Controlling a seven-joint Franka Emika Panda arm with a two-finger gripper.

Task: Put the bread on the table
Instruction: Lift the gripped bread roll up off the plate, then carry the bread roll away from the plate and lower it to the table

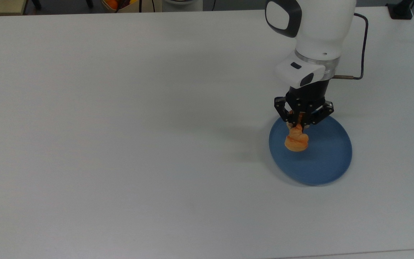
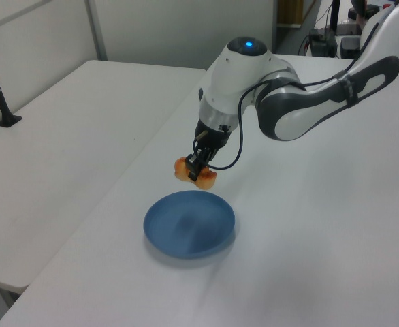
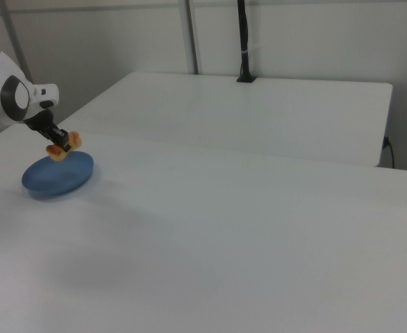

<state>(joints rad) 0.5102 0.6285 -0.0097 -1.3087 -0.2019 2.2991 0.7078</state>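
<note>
Top view: the tool [image 1: 298, 124] points down over the edge of the blue plate [image 1: 327, 162] nearest the arm, its fingers pinching the bread [image 1: 295, 140] by its middle. The roll sticks out on both sides of the fingertips, its lower end over the plate's side toward the top view's left. The white desk [image 1: 120, 126] spreads wide to the top view's left of the tool.

Left view: tool [image 2: 197, 167] clamped on the bread [image 2: 194, 172]; the roll is clear of the plate [image 2: 189, 223], held in the air above its far rim. Plate lies flat on the desk [image 2: 322, 238], below and in front of the tool.

Right view: tool [image 3: 60, 142] grips the bread [image 3: 63, 146] just above the plate [image 3: 56, 175], at the far left of the desk [image 3: 224, 229].
</note>
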